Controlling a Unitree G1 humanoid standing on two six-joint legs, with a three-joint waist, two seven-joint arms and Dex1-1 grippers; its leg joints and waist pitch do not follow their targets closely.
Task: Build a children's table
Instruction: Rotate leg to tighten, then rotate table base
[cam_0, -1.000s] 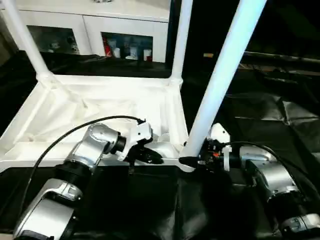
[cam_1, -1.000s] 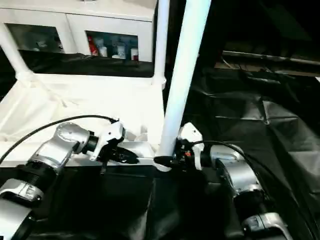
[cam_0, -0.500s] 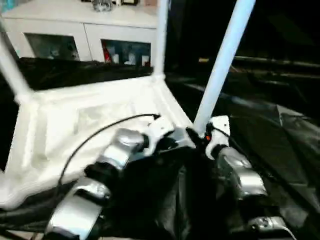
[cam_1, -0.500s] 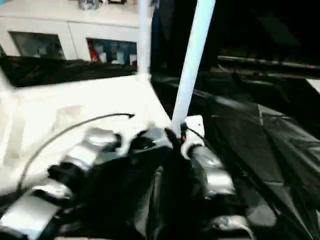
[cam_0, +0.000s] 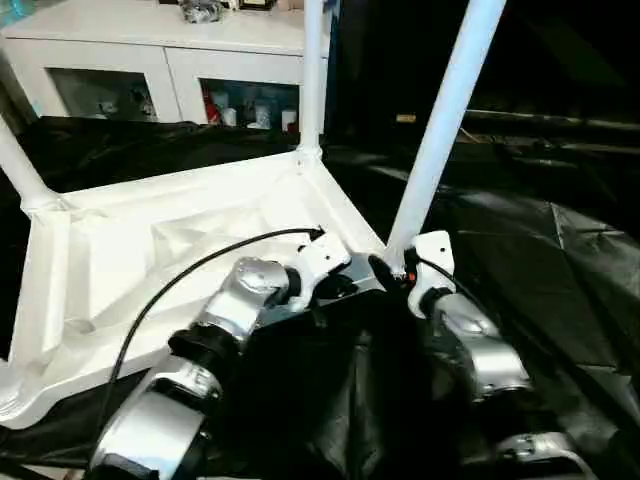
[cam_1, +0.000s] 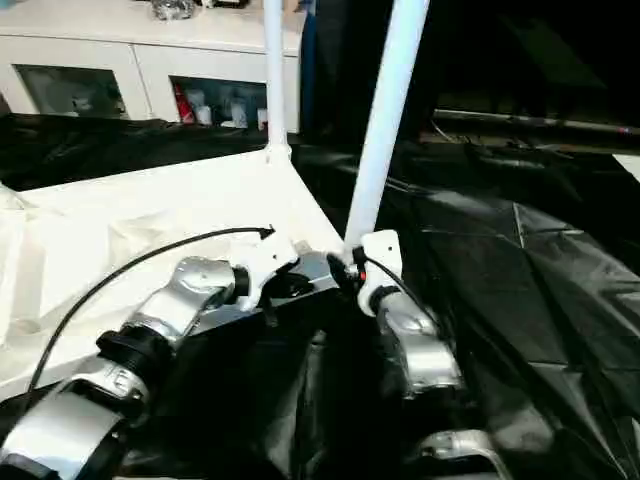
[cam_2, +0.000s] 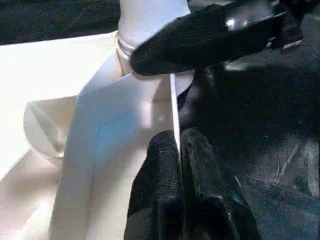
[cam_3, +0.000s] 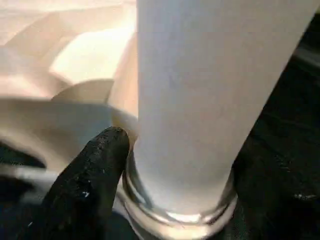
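Note:
The children's table lies upside down on black cloth, its white ribbed underside (cam_0: 150, 250) facing up. Three white tube legs stand in its corner sockets: one at the near right corner (cam_0: 440, 130), one at the far corner (cam_0: 311, 70), one at the left (cam_0: 15, 165). My left gripper (cam_0: 345, 288) is shut on the top's thin rim just beside the near right corner; the left wrist view has both black fingers (cam_2: 160, 165) pinching that edge. My right gripper (cam_0: 388, 268) sits at the collared base of the near right leg (cam_3: 200, 100).
A white cabinet (cam_0: 170, 40) with glass doors and small items inside stands behind the table. Crinkled black cloth (cam_0: 540, 260) spreads to the right and front. A black cable (cam_0: 180, 275) arcs over my left forearm.
The view has shifted. The table top has swung round on the cloth against the cabinet behind, while both grippers stay at its near right corner.

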